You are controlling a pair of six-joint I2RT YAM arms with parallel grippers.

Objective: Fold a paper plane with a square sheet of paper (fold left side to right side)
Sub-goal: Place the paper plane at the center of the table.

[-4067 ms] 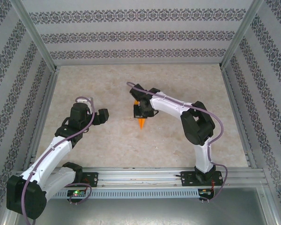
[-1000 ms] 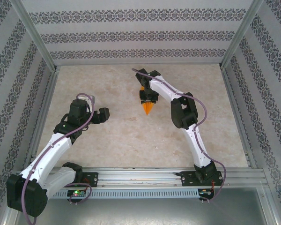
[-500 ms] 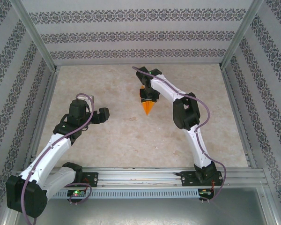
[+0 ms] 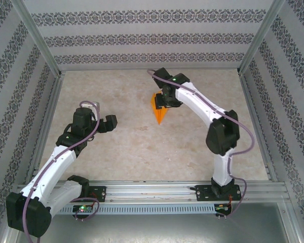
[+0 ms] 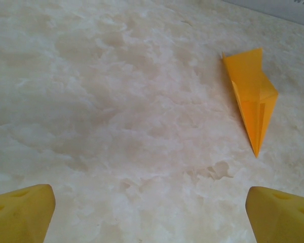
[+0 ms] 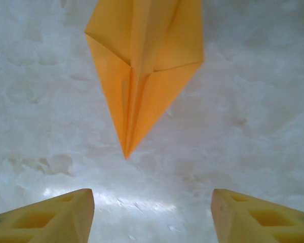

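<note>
Barely budged, left gripper (image 4: 110, 123) waits at nine o'clock, fingers spread, empty; paper plane (image 4: 158, 111) now lies released just twelve of centre on the table (image 4: 121, 157), nose to six; right gripper (image 6: 152, 205) hovers splayed at its tail, and a clipped retreat could drag it or spring the creases.

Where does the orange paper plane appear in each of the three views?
Top external: the paper plane lies just above the centre, its tip pointing towards the arm bases.
Left wrist: upper right, tip pointing down.
Right wrist: top centre, tip pointing down, its wide end cut off by the upper edge.
Shared landmark: the pale marbled table beneath it.
</note>
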